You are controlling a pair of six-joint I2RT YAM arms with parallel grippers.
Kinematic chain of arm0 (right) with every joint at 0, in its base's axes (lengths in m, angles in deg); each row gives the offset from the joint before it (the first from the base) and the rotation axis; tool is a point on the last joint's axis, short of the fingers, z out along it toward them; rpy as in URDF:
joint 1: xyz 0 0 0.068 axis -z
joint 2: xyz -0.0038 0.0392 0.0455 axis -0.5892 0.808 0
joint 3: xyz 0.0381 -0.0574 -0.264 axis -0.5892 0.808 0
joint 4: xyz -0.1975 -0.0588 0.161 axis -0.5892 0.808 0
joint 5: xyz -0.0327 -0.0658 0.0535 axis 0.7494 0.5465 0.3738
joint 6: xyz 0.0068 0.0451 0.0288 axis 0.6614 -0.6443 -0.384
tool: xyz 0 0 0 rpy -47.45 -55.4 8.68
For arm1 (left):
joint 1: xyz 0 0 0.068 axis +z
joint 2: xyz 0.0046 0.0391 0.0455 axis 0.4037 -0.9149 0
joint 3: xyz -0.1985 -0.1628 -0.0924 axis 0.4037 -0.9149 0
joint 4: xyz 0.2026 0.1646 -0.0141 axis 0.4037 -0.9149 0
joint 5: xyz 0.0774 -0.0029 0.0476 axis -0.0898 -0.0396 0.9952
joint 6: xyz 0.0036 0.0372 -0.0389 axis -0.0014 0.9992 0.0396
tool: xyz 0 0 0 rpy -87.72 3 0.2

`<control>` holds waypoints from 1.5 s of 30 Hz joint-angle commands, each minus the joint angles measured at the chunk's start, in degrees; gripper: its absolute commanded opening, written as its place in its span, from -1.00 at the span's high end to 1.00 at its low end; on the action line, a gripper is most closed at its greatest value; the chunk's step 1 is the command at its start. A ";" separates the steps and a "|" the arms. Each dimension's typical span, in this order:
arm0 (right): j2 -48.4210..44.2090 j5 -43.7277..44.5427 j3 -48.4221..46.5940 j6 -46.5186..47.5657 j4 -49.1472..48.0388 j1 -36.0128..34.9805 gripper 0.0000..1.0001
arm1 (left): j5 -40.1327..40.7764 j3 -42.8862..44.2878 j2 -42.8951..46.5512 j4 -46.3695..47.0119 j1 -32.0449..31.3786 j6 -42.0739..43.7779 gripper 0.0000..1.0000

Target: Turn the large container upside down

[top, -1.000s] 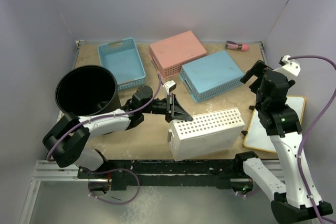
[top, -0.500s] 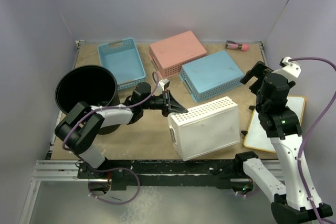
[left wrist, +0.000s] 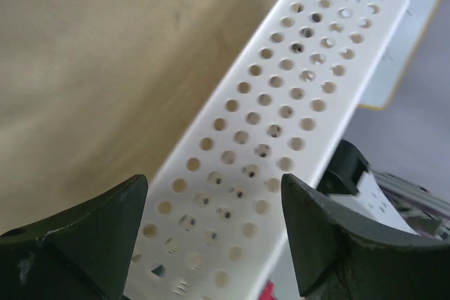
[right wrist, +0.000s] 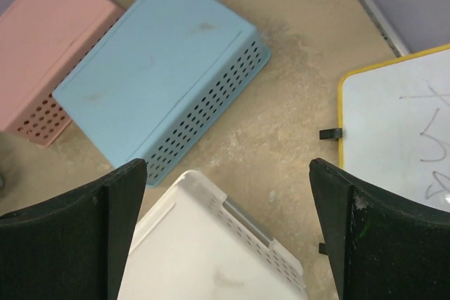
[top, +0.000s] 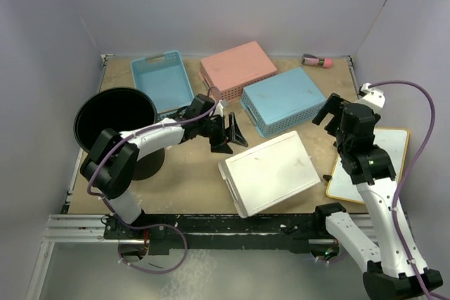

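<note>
The large container (top: 112, 119), a tall black round bin, stands upright with its mouth up at the table's left side; it appears in neither wrist view. My left arm reaches past its right side. My left gripper (top: 229, 133) is open, just off the left far corner of the white perforated basket (top: 271, 172). In the left wrist view the basket's holed wall (left wrist: 281, 103) lies beyond my left gripper (left wrist: 214, 244), and the fingers touch nothing. My right gripper (top: 334, 112) hovers open and empty past the basket's right end (right wrist: 211, 258).
The white basket lies bottom up at front centre. Behind it are an open blue basket (top: 163, 82), a pink basket (top: 237, 69) and an overturned blue basket (top: 285, 100). A yellow-edged whiteboard (top: 373, 166) lies at the right, a pink marker (top: 318, 62) at the back.
My left gripper opened and let go of the white basket, which tipped from its side onto its rim, bottom up. The left gripper drew back; the right arm shifted slightly left.
</note>
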 commanded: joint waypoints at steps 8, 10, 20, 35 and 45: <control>0.40 -24.27 3.50 6.37 -2.46 0.07 -0.99 | 37.33 22.85 -1.29 -31.80 -1.68 24.61 -0.49; -0.22 -30.62 4.56 5.72 -4.56 0.06 -0.99 | 42.69 26.75 2.00 -34.85 -2.96 26.17 -0.49; 9.72 -31.52 14.33 -3.65 -26.31 -34.18 -0.99 | 68.75 42.55 14.97 -45.12 -3.36 31.19 -0.48; 38.03 -18.06 1.72 5.95 -15.66 -57.29 -1.00 | 79.70 42.19 18.08 -52.34 3.27 29.80 -0.54; 41.33 -7.69 -3.59 6.13 -11.11 -57.15 -1.00 | 81.95 47.85 18.68 -58.95 3.27 31.53 -0.49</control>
